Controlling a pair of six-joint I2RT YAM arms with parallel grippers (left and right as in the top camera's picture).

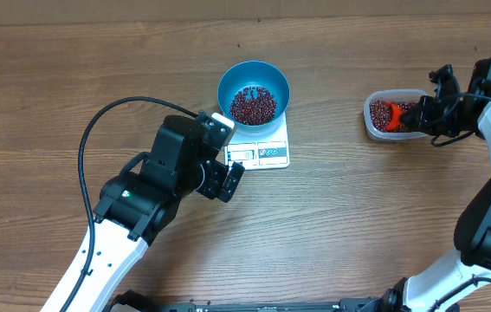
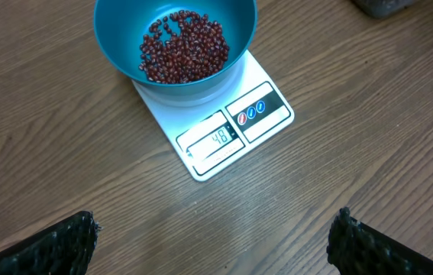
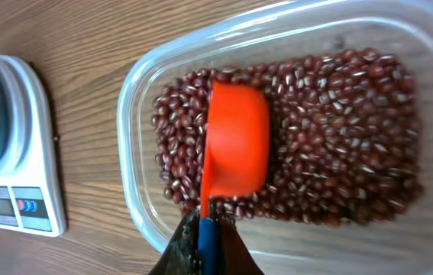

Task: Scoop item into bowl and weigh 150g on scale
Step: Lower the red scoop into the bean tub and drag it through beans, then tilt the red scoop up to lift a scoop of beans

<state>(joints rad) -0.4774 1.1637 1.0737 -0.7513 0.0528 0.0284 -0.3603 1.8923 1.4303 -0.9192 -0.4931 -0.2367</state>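
Beans surround the orange scoop clamped in the right hand; left hand wide.

Blue bowl, maroon beans, wht scale.

**Wood grain, smooth plastic**

The tabletop looks like brown wood-grain laminate, matt. The bowl is smooth blue plastic with a soft sheen. The scale is smooth white plastic, its label panel glossy. The beans are shiny-skinned. At 3 o'clock, the tub is clear glossy plastic, the scoop smooth orange plastic. The pads of the left tool are black, rough, knobbly.
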